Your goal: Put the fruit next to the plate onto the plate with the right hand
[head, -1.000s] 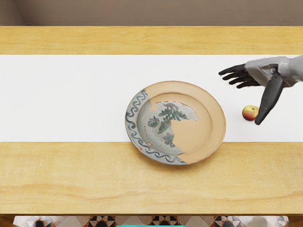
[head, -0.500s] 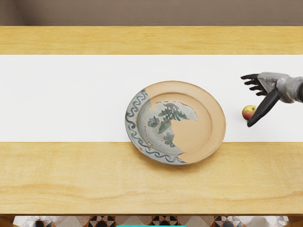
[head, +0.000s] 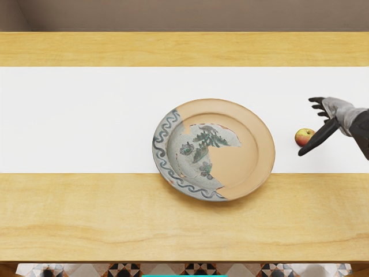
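Just beside the right hand (head: 330, 114) lies the apple (head: 303, 137).

A small red-yellow fruit (head: 304, 137) — seemingly an apple — sits just right of the plate (head: 253, 173), a tan dish with blue-grey patterned glaze, lying flat.
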`<act>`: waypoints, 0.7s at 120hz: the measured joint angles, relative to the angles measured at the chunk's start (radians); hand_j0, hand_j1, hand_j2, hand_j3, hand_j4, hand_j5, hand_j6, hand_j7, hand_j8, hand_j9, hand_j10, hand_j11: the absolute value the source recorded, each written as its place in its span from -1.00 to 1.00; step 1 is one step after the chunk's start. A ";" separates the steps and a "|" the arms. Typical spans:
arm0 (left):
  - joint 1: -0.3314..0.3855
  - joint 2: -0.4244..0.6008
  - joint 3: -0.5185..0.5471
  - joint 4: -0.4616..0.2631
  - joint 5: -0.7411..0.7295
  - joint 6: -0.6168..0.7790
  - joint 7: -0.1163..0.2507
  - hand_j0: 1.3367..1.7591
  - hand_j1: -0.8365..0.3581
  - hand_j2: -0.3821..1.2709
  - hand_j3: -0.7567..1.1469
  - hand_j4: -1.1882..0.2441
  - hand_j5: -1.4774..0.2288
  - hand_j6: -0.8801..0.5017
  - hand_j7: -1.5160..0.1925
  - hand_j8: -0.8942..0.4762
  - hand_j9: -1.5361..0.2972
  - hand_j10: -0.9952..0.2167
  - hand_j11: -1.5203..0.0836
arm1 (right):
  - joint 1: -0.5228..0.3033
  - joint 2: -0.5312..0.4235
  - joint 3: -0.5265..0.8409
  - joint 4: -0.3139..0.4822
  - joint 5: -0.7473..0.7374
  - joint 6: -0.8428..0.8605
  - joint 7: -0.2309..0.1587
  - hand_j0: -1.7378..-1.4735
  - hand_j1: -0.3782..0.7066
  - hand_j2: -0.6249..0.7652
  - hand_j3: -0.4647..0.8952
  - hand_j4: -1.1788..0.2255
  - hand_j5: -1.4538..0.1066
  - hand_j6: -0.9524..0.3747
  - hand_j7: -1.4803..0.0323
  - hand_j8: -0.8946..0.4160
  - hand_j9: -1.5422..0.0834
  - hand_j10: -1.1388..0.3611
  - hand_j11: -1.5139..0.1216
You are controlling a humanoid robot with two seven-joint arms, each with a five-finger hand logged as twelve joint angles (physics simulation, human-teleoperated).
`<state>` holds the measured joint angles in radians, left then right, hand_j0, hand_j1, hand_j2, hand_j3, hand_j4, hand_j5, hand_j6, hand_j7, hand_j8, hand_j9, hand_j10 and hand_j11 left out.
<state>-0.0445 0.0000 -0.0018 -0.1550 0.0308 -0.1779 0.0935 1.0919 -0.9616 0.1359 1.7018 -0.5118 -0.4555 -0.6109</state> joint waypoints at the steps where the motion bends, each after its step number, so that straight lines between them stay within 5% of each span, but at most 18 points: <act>1: 0.000 0.000 0.000 0.000 0.000 0.000 0.000 0.52 0.52 -0.48 -0.21 0.33 0.38 -0.06 0.42 -0.04 0.34 0.26 0.52 | 0.000 0.002 -0.001 0.000 0.000 -0.005 0.000 -0.40 -0.85 -0.11 -0.32 0.61 0.79 0.36 0.88 0.29 0.82 0.45 0.78; 51: 0.000 0.000 0.000 0.000 0.000 0.000 0.000 0.52 0.52 -0.48 -0.21 0.33 0.38 -0.06 0.42 -0.04 0.34 0.26 0.52 | -0.019 0.108 -0.081 -0.067 -0.004 -0.148 0.000 -0.40 -0.83 -0.11 -0.32 0.60 0.77 0.35 0.87 0.28 0.81 0.44 0.77; 84: 0.000 0.000 0.000 0.000 0.000 0.000 0.000 0.52 0.52 -0.48 -0.21 0.33 0.38 -0.06 0.42 -0.04 0.34 0.26 0.52 | -0.024 0.133 -0.093 -0.147 -0.003 -0.155 0.000 -0.40 -0.55 -0.15 -0.32 0.42 0.56 0.16 0.65 0.09 0.61 0.28 0.57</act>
<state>-0.0445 0.0000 -0.0018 -0.1550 0.0308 -0.1779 0.0935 1.0681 -0.8286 0.0432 1.5552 -0.5153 -0.6108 -0.6109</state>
